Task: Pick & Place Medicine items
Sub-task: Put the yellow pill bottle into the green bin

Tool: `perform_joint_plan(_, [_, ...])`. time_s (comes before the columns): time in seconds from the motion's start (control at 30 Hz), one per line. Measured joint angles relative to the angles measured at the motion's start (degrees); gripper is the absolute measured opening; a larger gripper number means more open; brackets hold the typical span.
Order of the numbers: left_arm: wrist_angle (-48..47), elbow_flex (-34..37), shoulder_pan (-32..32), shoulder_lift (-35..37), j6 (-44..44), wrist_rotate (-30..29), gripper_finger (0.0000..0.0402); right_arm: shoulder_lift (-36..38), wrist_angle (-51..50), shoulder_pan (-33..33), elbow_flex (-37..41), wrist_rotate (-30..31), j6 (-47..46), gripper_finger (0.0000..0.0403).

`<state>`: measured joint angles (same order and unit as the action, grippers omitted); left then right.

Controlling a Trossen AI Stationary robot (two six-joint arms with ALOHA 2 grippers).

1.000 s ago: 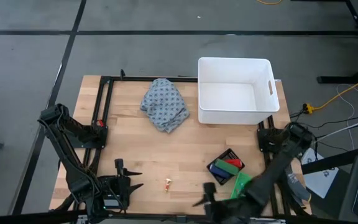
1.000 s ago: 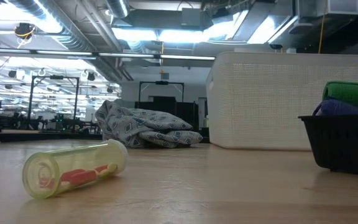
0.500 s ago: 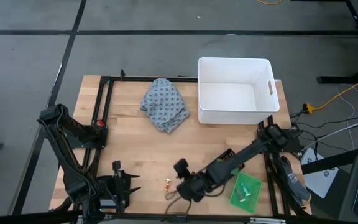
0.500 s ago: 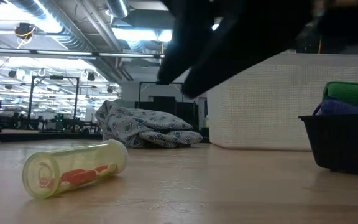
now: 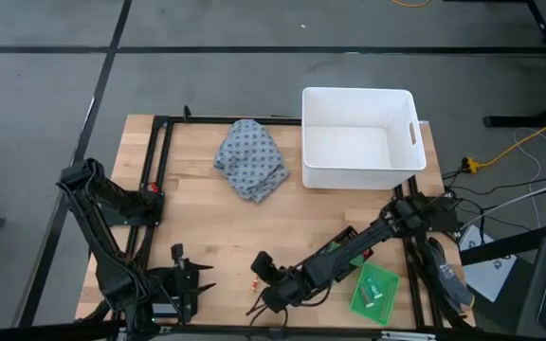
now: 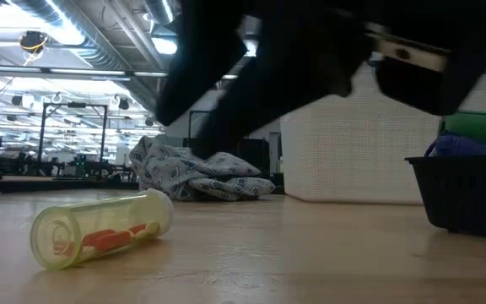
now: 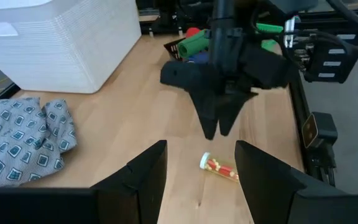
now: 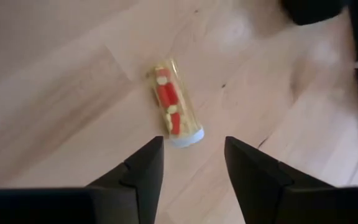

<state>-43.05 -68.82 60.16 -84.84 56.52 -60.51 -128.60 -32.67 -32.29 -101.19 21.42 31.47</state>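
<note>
Pale wooden table carries everything. Left of the small clear tube with orange-and-white contents, the left gripper waits near the front edge, fingers apart and empty. The tube lies on its side on bare wood. Just right of it, the right gripper hangs low, fingers apart with the tube just ahead of them, not touching. Farther right sit a black basket and, behind it, a white plastic bin.

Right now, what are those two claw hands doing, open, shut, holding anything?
Left gripper: open, empty, waiting at the table's front edge.
Right gripper: open, empty, above the small clear tube of red pills.
</note>
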Motion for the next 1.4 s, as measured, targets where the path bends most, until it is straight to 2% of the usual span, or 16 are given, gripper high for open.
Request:
perform_joint_plan(0.2, [-0.02, 0.00, 0.01, 0.00, 1.24, 0.27, 0.0185, -6.99, -9.19, 0.88, -11.26, 0.16, 4.05, 0.0163])
perform_joint_plan(0.37, [-0.02, 0.00, 0.15, 0.00, 0.61, 0.48, 0.0185, -9.88, -13.83, 1.58, -15.46, -1.34, 6.16, 0.0162])
perform_joint_plan(1.0, [-0.04, 0.00, 0.07, 0.00, -0.71, 0.22, 0.0185, -10.99, -12.16, 2.45, -16.23, -6.52, 12.53, 0.0162])
perform_joint_plan(1.4, [-0.04, 0.00, 0.07, 0.00, -0.14, 0.23, 0.0185, -12.92, -10.29, 4.15, -16.33, -9.29, 12.67, 0.0162])
